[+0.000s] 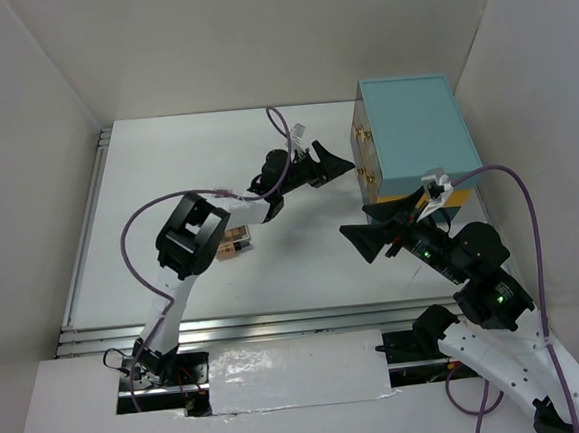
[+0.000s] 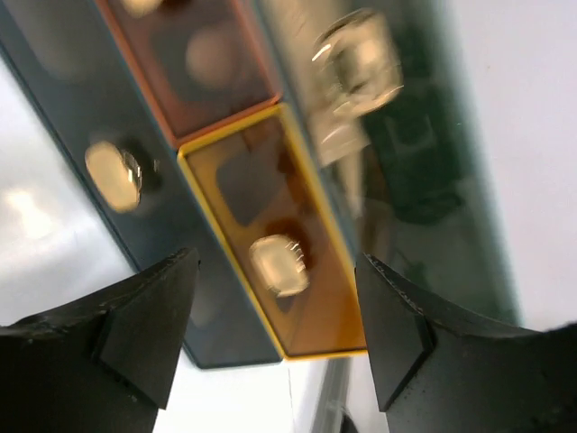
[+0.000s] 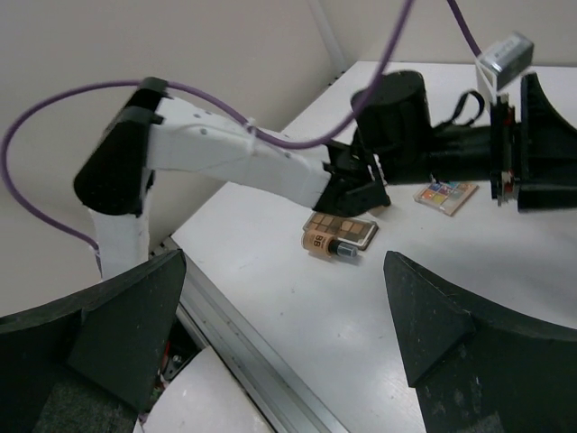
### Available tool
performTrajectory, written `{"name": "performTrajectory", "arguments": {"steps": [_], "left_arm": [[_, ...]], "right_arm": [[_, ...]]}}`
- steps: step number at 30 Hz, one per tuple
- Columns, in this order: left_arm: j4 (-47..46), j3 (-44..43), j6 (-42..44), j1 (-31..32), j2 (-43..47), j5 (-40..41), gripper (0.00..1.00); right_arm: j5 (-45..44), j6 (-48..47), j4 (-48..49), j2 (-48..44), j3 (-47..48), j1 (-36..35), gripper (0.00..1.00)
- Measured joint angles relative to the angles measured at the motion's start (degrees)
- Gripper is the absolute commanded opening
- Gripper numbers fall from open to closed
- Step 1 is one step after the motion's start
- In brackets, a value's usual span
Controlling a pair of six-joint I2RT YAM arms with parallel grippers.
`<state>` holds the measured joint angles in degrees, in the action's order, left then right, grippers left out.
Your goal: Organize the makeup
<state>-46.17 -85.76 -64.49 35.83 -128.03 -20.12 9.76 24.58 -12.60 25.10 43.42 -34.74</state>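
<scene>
The makeup in view is a brown eyeshadow palette (image 3: 347,231), a beige foundation bottle (image 3: 326,244) with a dark cap lying against it, and a colourful palette (image 3: 444,193) farther back. From above, the brown palette (image 1: 237,243) and the bottle show, beside the left arm's elbow. My left gripper (image 1: 340,162) is open at the front of the teal case (image 1: 413,131). Seen from the wrist, that left gripper (image 2: 278,269) has the gold knob (image 2: 278,264) of a yellow drawer (image 2: 315,298) between its fingers, untouched. My right gripper (image 3: 284,262) hangs open over bare table, holding nothing.
Above the yellow drawer sits an orange drawer (image 2: 171,86), and another gold knob (image 2: 115,174) shows on the case's dark frame. The left arm (image 1: 191,234) spans the table's middle. The table's metal rail (image 1: 278,323) runs along the near edge. White walls enclose the sides.
</scene>
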Motion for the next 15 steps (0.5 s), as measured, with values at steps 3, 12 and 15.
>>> {"name": "performTrajectory", "arguments": {"steps": [3,12,15], "left_arm": [[-2.8,-1.6,-3.9,0.3,-5.2,-3.8,0.81],[-4.8,-7.7,-9.3,1.4,-11.0,-8.2,0.79],[-5.5,-10.8,-9.7,1.9,-12.3,-8.8,0.78]], "right_arm": [[0.2,0.0,0.0,0.0,0.0,0.0,0.98],[0.1,0.0,0.0,0.0,0.0,0.0,0.99],[0.2,0.0,0.0,0.0,0.0,0.0,0.98]]}}
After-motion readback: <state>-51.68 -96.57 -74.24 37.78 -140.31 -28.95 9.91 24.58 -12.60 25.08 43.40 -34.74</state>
